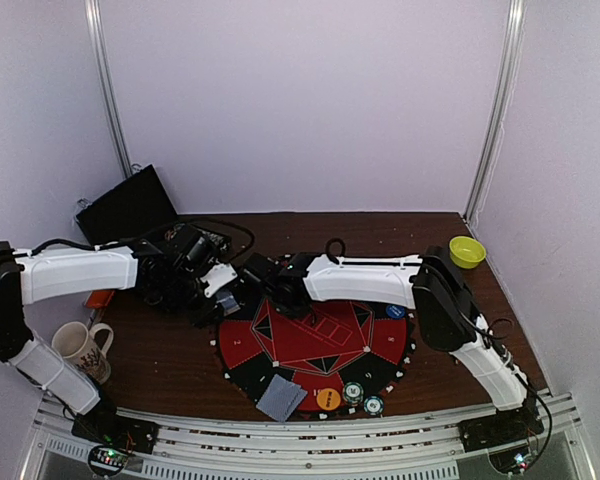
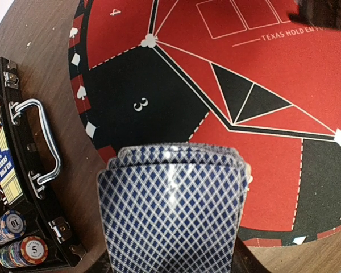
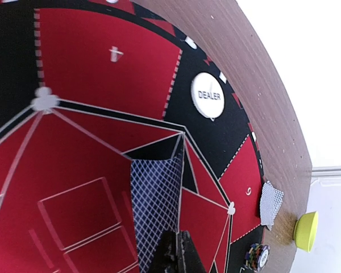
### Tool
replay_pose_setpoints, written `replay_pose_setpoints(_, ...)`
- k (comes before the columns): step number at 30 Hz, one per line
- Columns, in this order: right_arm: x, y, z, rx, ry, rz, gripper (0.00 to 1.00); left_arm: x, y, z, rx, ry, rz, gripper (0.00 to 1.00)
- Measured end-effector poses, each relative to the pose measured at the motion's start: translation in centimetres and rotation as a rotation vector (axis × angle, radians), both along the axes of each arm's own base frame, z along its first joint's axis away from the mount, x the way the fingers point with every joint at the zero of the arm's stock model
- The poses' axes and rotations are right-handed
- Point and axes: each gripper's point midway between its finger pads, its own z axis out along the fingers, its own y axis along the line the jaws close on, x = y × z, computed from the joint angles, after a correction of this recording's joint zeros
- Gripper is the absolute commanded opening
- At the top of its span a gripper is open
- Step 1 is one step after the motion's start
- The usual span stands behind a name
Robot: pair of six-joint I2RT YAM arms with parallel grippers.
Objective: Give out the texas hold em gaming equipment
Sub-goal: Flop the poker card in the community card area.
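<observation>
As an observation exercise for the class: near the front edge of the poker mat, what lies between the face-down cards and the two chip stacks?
The orange button disc lies between the cards and the chip stacks. This shows in the top external view.

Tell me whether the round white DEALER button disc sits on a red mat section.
No, the DEALER button lies on a black section of the mat.

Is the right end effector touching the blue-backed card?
Touching. The right wrist view shows the right end effector pinching the card by one edge, fingers shut.
</observation>
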Motion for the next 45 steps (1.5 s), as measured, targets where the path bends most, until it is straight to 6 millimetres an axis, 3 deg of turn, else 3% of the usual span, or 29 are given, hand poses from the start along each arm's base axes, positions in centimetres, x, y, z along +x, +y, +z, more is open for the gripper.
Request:
replay_pose_setpoints(5, -1.0, 0.8, 0.8, 0.001, 0.003, 0.018, 0.00, 0.1, 0.2, 0.6, -0.007, -0.016, 0.006, 0.49)
replay_pose_setpoints(9, 0.3, -1.2, 1.6, 0.020, 0.012, -0.031, 0.00, 0.2, 0.2, 0.8, -0.012, -0.023, 0.007, 0.49)
replay_pose_setpoints(11, 1.3, -3.2, 3.1, 0.036, 0.004, -0.068, 0.00, 0.2, 0.2, 0.8, -0.011, -0.023, 0.007, 0.49)
replay_pose_setpoints(15, 3.2, -6.6, 8.3, 0.103, -0.066, -0.133, 0.00, 0.4, 0.5, 0.8, -0.012, -0.023, 0.016, 0.49)
replay_pose_setpoints(17, 3.6, -7.2, 10.2, 0.120, -0.103, -0.145, 0.00, 0.8, 0.9, 0.8, -0.013, -0.023, 0.032, 0.49)
replay_pose_setpoints(19, 3.7, -7.0, 10.6, 0.118, -0.118, -0.143, 0.00, 1.3, 1.6, 0.9, -0.016, -0.024, 0.057, 0.49)
replay_pose_setpoints(22, 3.7, -5.5, 8.7, 0.064, -0.108, -0.126, 0.00, 2.1, 2.8, 0.9, -0.018, -0.024, 0.098, 0.49)
replay_pose_setpoints(25, 3.2, -3.8, 4.1, -0.032, -0.060, -0.095, 0.00, 2.6, 3.6, 0.9, -0.018, -0.025, 0.126, 0.49)
replay_pose_setpoints(27, 2.2, -2.8, 0.8, -0.104, -0.014, -0.058, 0.00, 2.7, 3.9, 0.9, -0.018, -0.026, 0.135, 0.49)
replay_pose_setpoints(31, -0.5, 0.1, -3.5, -0.157, 0.070, 0.036, 0.00, 2.8, 4.1, 1.2, -0.022, -0.032, 0.141, 0.49)
replay_pose_setpoints(37, -3.3, 4.8, -4.2, 0.018, 0.168, 0.117, 0.00, 2.9, 4.3, 1.6, -0.028, -0.041, 0.146, 0.49)
replay_pose_setpoints(45, -1.3, 6.6, -4.0, 0.368, 0.278, 0.017, 0.00, 2.9, 4.3, 1.7, -0.030, -0.044, 0.145, 0.49)
